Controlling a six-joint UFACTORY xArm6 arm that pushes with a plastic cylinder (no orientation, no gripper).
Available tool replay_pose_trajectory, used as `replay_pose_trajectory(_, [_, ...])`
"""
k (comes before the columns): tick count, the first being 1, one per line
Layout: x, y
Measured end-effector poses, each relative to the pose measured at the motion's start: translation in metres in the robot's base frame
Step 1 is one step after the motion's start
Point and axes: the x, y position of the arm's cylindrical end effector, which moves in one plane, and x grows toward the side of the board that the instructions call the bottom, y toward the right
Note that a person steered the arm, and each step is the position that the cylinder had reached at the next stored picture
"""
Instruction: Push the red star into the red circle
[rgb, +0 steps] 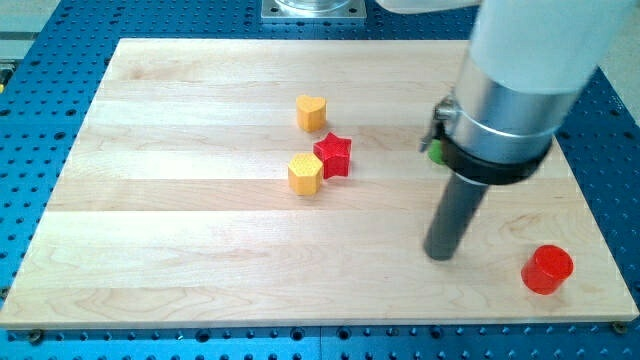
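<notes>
The red star (333, 154) lies near the middle of the wooden board (180, 220), touching a yellow hexagon block (304, 173) at its lower left. The red circle (547, 269), a short red cylinder, stands near the board's bottom right corner. My tip (440, 252) rests on the board to the left of the red circle and well to the lower right of the red star, touching neither. The arm's grey and white body rises from it toward the view's top right.
A yellow heart block (311, 112) lies above the red star. A green block (436, 152) shows only as a sliver behind the arm's body. The blue perforated table (40, 100) surrounds the board.
</notes>
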Motion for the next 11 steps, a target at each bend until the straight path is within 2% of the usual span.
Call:
replay_pose_trajectory(1, [-0.008,-0.118])
replay_pose_trajectory(2, [-0.068,-0.197])
replay_pose_trajectory(3, [-0.133,-0.195])
replay_pose_trajectory(4, [-0.145,-0.147])
replay_pose_trajectory(5, [-0.096,-0.061])
replay_pose_trajectory(6, [-0.068,-0.022])
replay_pose_trajectory(7, [-0.002,0.008])
replay_pose_trajectory(8, [0.013,0.03])
replay_pose_trajectory(9, [-0.01,-0.007])
replay_pose_trajectory(11, [-0.029,0.032])
